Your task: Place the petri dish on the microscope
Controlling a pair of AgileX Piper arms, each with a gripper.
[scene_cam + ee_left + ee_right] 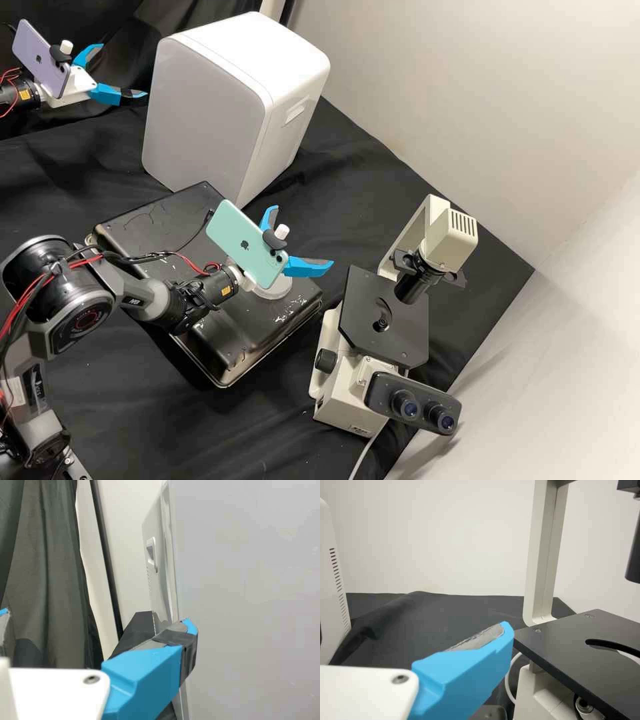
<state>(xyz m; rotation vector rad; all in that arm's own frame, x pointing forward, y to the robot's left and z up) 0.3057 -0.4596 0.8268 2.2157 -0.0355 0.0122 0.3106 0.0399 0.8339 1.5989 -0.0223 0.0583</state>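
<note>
High view looks down on the black bench (pixel 80 173). The largest thing on it is a white box-shaped appliance (pixel 227 100), standing upright toward the surface's far edge. A beige microscope (pixel 333 393) sits by the right edge with its flat black stage (pixel 370 297) bare. A shallow black tray (pixel 153 227) lies mid-surface, between the appliance and the microscope and just beside both.

The right gripper (pixel 303 235) hangs over the tray's corner nearest the microscope. Its jaws are spread apart and point toward the stage. The left gripper (pixel 125 71) sits at the surface's far left corner, close beside the appliance, its jaws likewise parted.

A pale round shape, apparently the petri dish (pixel 270 292), rests on the tray at that same corner. It lies directly under the right gripper's wrist and is largely hidden.
</note>
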